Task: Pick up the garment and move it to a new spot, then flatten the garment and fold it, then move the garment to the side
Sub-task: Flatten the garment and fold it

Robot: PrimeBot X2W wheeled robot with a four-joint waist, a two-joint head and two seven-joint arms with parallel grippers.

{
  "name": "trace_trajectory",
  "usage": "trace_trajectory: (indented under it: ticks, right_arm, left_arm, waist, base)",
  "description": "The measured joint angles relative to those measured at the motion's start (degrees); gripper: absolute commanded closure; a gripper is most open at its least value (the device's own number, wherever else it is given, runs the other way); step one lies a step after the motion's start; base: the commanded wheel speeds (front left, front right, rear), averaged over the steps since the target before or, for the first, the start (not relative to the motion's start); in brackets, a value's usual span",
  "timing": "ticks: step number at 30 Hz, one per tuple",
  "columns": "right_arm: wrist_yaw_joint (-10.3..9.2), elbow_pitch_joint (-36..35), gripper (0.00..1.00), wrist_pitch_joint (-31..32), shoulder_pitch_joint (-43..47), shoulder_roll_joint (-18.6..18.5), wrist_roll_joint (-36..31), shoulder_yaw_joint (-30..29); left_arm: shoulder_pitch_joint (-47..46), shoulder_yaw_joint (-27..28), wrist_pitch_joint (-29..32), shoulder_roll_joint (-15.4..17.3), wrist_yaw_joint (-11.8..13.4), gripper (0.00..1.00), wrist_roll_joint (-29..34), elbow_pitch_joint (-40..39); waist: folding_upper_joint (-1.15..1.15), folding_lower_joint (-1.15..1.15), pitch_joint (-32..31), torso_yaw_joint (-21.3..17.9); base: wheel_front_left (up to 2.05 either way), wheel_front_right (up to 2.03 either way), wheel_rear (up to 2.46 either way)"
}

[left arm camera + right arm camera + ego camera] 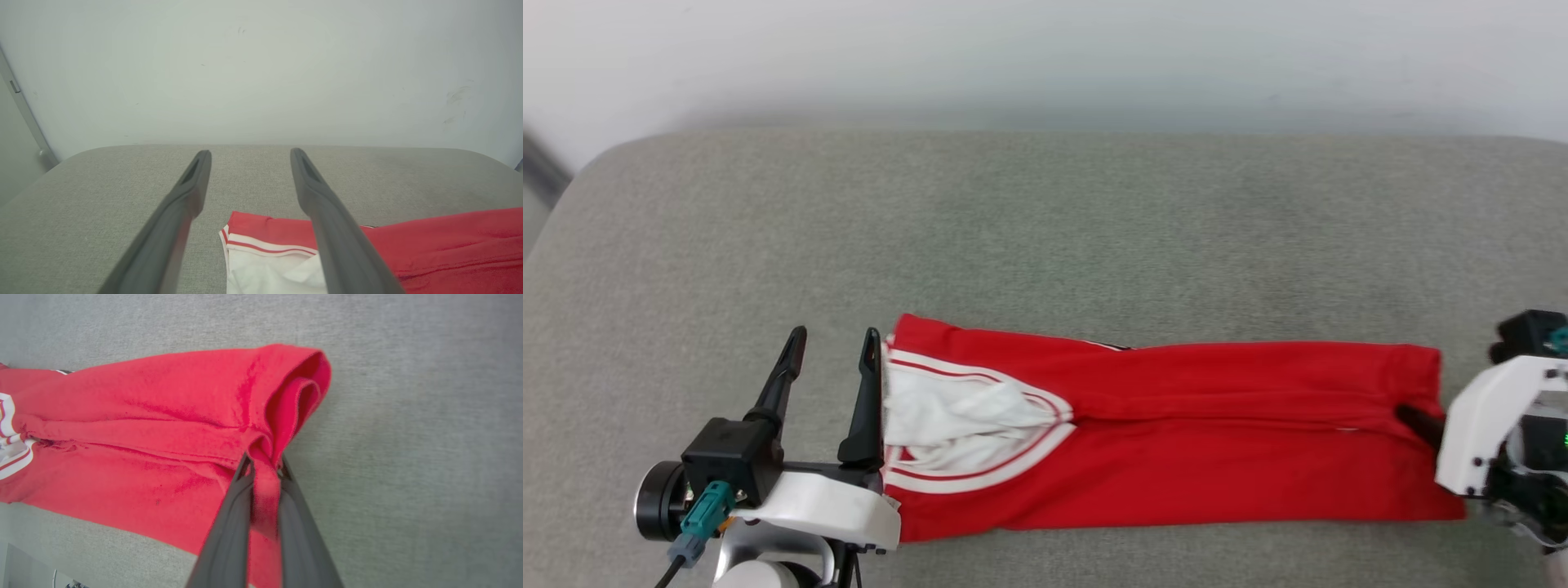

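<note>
We see the folded garment (1176,441) lying long across the near desk (1045,229), its red end pinched in our right pincer (263,465), our left pincer (837,335) gaping wide beside its white-trimmed end, where we judge this soft, light, floppy cloth needs no matching hold.

A grey fabric-covered table (1045,229) with rounded corners stood against a plain pale wall (1045,57) bearing faint scuff marks (455,98), softly and evenly lit.
</note>
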Motion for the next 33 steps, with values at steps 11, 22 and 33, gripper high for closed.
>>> trace_trajectory:
  ticks: [11,22,33]
  right_arm:
    - [-0.01,-1.7,1.00,3.4,4.9,-0.7,-3.1,-15.7]
    - [-0.02,-7.4,1.00,17.4,3.6,14.6,18.0,-22.6]
    - [-0.02,2.2,1.00,7.3,-3.7,16.2,40.2,1.0]
  left_arm:
    - [2.2,0.3,0.7,1.2,1.2,0.00,0.0,-0.3]
    - [2.4,0.7,0.6,1.6,2.0,0.00,0.1,-0.4]
    - [-1.0,-1.2,0.6,-0.6,0.6,0.00,0.0,0.9]
  waist:
    - [0.00,0.00,-2.0,-3.7]
    - [0.00,0.00,-2.1,-2.3]
    - [0.00,0.00,0.1,4.8]
  base:
    - [0.00,0.00,0.00]
    - [0.00,0.00,0.00]
    - [0.00,0.00,0.00]
